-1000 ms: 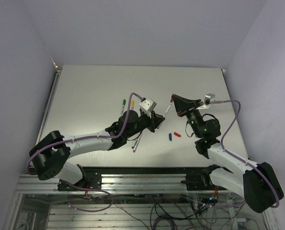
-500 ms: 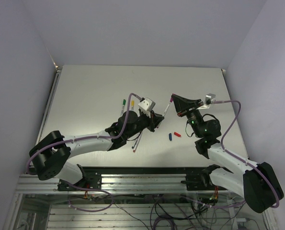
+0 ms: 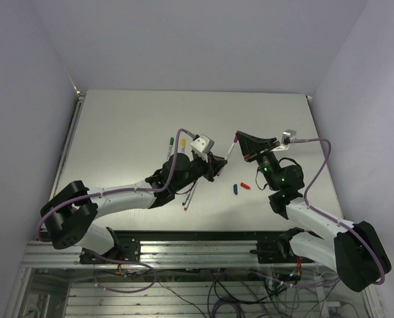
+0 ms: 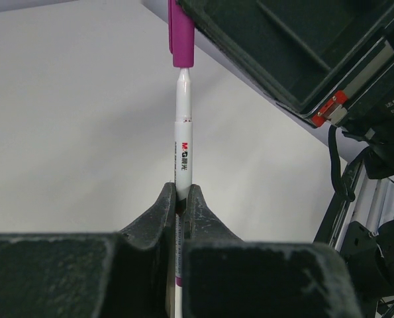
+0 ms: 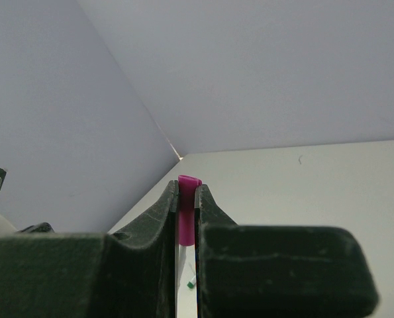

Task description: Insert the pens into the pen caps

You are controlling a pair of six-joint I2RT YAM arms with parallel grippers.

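A white pen [image 4: 183,132] is clamped in my shut left gripper [image 4: 181,192] and stands upright from it, its top end inside the purple pen cap [image 4: 181,40]. My right gripper [image 5: 187,189] is shut on that purple cap [image 5: 187,209], with the pen's white shaft [image 5: 183,255] showing below it. In the top view the two grippers meet above the table's middle, the left [image 3: 216,164] lower left, the right [image 3: 239,138] upper right, and the pen [image 3: 227,152] spans between them. A blue cap [image 3: 236,189] and a red cap [image 3: 245,185] lie on the table under them.
A green-tipped pen [image 3: 171,142] lies left of my left wrist. Two more pens [image 3: 189,197] lie close together near the front edge, one with a red tip [image 3: 185,209]. Grey walls close in the white table [image 3: 117,132] on three sides.
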